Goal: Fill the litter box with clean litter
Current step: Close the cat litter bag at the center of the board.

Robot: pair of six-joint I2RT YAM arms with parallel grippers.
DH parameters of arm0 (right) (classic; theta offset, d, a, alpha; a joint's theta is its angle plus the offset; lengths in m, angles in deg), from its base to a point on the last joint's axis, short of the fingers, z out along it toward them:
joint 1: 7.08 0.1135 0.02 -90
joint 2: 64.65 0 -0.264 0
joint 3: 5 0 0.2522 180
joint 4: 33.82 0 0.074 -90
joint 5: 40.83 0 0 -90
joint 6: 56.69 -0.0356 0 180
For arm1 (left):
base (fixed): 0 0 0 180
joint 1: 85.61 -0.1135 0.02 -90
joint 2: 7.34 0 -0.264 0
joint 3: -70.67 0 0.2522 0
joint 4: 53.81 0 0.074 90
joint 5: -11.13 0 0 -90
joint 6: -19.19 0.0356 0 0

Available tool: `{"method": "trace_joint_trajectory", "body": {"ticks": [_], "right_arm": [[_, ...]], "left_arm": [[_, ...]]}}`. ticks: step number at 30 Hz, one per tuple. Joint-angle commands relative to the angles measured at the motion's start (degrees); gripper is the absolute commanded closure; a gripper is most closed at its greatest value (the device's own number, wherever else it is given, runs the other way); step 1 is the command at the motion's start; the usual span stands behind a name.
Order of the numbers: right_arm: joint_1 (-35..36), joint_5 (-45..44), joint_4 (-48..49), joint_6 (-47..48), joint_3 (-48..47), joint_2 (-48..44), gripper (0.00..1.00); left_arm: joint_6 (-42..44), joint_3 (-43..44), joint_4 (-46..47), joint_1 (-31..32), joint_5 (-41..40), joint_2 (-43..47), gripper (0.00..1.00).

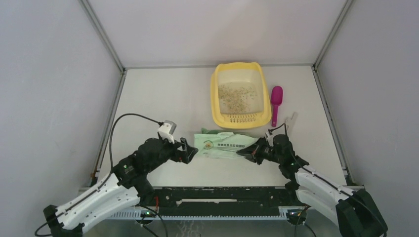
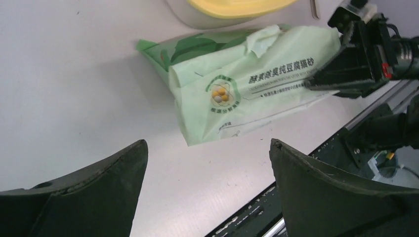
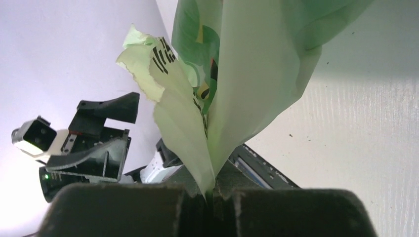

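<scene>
The yellow litter box (image 1: 216,103) stands at the back middle of the table, with a thin speckled layer of clean litter (image 1: 238,94) on its pale floor. In front of it lies a light green printed bag (image 1: 225,145) (image 2: 237,94) (image 3: 247,84), its right end held up off the table. My right gripper (image 1: 245,153) (image 3: 211,193) is shut on the bag's right end, pinching its edge. My left gripper (image 1: 190,149) (image 2: 207,148) stands open just left of the bag's left end, nothing between its fingers (image 2: 113,173).
A magenta scoop (image 1: 275,101) lies to the right of the litter box, a small pale strip (image 1: 291,118) near it. The black rail (image 1: 222,195) runs along the table's near edge. Grey walls enclose the table on both sides.
</scene>
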Motion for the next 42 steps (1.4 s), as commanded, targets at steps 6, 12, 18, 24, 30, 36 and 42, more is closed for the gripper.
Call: {"method": "trace_joint_trajectory", "body": {"ticks": [6,12,18,24,30,36,42], "right_arm": [[-9.50,22.01,7.93,-4.48,-6.71,4.36,1.00],[-13.07,29.52,7.47,-3.83,-8.68,7.88,1.00],[-16.40,33.08,4.71,-0.87,-9.63,9.21,1.00],[-17.87,34.93,3.53,0.81,-10.44,10.68,1.00],[-18.29,35.53,3.50,1.54,-11.90,12.80,1.00],[-18.25,36.11,5.40,1.08,-12.27,14.46,1.00],[-18.70,36.99,6.55,0.95,-12.27,15.38,1.00]], "left_arm": [[9.46,14.21,-5.09,19.68,-24.49,-13.42,0.00],[11.98,15.87,-1.56,25.89,-26.91,-22.78,0.00],[18.31,18.10,1.98,27.56,-27.16,-29.18,0.07],[26.64,16.89,10.31,30.12,-21.43,-28.92,0.01],[29.73,18.29,12.31,31.36,-15.12,-32.26,0.00],[31.53,19.29,14.51,31.52,-14.36,-38.02,0.00],[33.61,19.73,19.22,31.28,-15.55,-43.31,0.00]]}}
